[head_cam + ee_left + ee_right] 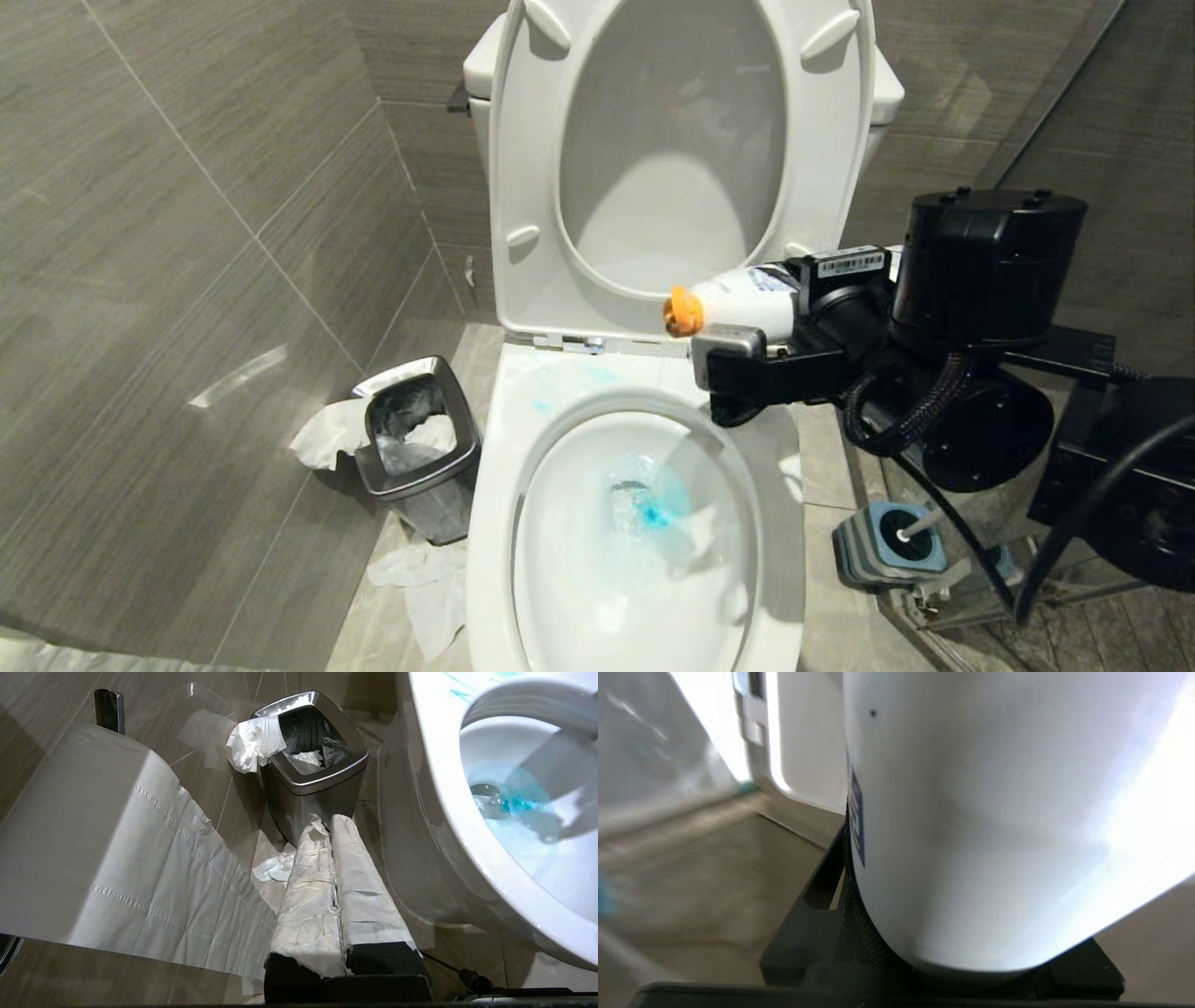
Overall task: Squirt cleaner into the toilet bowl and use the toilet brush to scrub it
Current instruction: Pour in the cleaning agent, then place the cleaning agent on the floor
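One white plastic cleaner bottle (747, 297) with an orange nozzle lies nearly level, long axis across the view, nozzle aimed toward the raised seat above the glossy white toilet bowl (495, 523). The right pincer (738, 359) grips it, jaws about half apart. Teal cleaner (658, 513) tints the water. The toilet brush (920, 525) stands, probably upright, in its blue-and-grey holder. The left pincer (334, 830), pressed together, hangs beside the steel bin (313, 784).

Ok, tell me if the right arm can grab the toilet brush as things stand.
Probably not yet. The right gripper holds the cleaner bottle above the toilet bowl. The toilet brush stands in its holder on the floor, nothing blocking it, but the bottle must go first.
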### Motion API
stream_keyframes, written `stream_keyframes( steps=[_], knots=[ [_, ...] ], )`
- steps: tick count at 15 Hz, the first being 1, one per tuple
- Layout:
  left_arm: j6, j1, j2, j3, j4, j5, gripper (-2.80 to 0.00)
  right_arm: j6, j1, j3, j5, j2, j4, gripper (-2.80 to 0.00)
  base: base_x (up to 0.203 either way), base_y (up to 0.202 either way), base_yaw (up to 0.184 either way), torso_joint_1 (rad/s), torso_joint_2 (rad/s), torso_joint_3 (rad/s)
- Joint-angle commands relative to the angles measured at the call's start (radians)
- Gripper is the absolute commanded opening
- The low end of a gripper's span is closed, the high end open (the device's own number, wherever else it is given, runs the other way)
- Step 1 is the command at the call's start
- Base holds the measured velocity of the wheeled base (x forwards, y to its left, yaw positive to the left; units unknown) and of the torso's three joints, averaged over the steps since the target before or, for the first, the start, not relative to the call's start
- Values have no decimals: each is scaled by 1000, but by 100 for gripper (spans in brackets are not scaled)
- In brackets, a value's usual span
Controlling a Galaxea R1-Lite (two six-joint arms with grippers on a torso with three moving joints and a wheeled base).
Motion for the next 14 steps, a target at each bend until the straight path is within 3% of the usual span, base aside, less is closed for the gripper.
stream_keyframes(
  steps=[1,3,6,9,11,14],
  knots=[
    [-1,0,2,0,1,0,-280,238,0,-1,-6,-23,58,-280,0,0,0,0,0,0],
    [-3,0,2,0,0,0,-280,427,-2,-5,21,-66,231,-280,0,0,0,0,0,0],
    [-3,0,2,0,0,0,-280,622,-37,-38,59,-108,452,-280,0,0,0,0,0,0],
    [-3,1,2,0,0,0,-280,871,-72,-158,166,-101,637,-280,0,0,0,0,0,0],
    [-3,1,2,0,0,0,-280,1046,-105,-192,268,-97,688,-280,0,0,0,0,0,0],
    [-3,-1,2,0,0,0,-280,1260,-158,-183,347,-123,695,-280,0,0,0,0,0,0]
  ],
)
